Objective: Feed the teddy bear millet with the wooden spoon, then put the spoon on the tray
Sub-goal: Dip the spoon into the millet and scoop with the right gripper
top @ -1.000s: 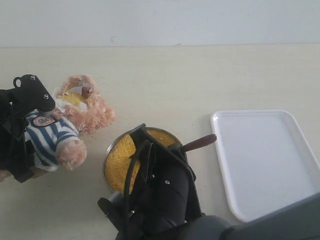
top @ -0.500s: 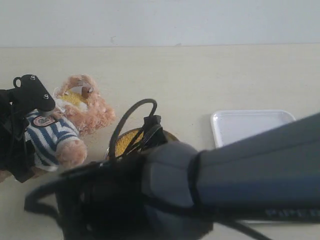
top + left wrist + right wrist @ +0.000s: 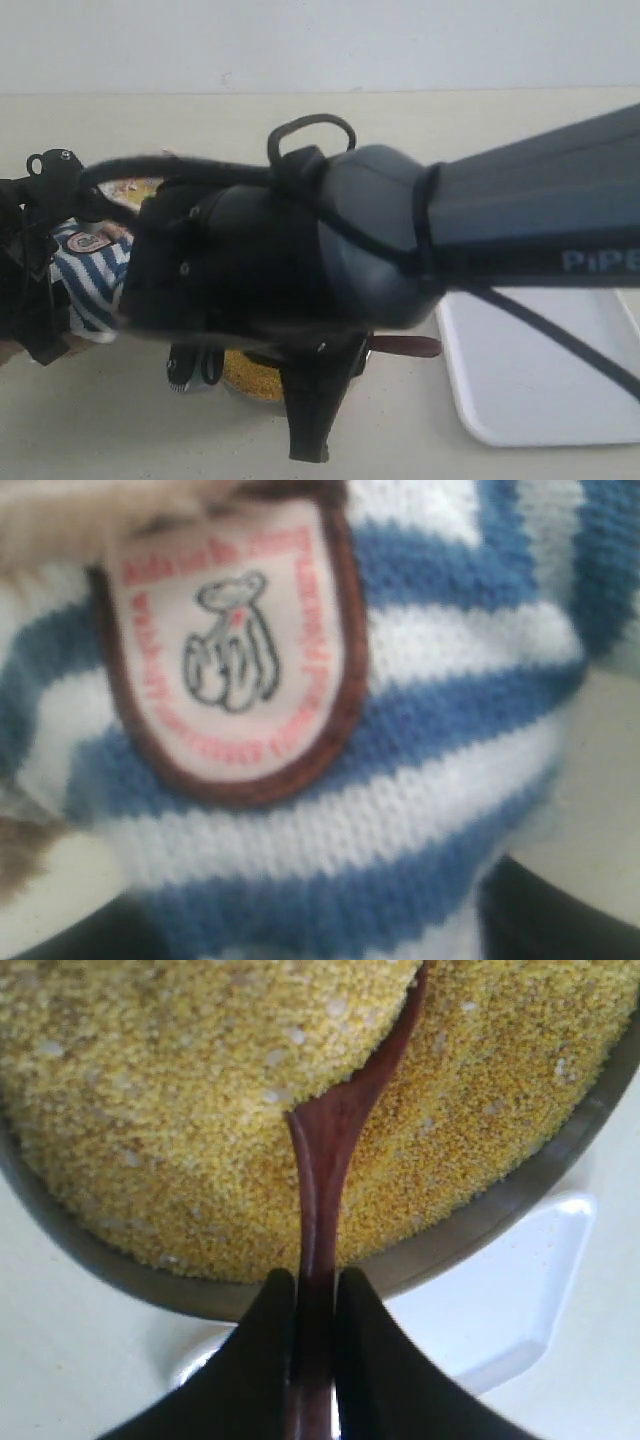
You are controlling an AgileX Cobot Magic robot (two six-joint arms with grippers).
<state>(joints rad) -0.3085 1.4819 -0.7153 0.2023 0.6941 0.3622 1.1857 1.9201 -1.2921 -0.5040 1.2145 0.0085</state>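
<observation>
Over the metal bowl (image 3: 500, 1215), the right hand (image 3: 315, 1285) squeezes the wooden spoon (image 3: 330, 1140), full of millet (image 3: 500, 1080). A tilt or bump could spill grains before the teddy bear (image 3: 400, 730) eats.

Yellow millet (image 3: 180, 1090); reddish-brown wooden spoon (image 3: 332, 1132); blue-and-white striped teddy bear (image 3: 450, 740).

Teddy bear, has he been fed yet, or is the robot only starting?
It looks early. Done: the right gripper is shut on the spoon. In hand: the scoop, with the spoon's tip dug into the millet in the bowl. Left: carry it to the bear, then lay the spoon on the tray.
</observation>
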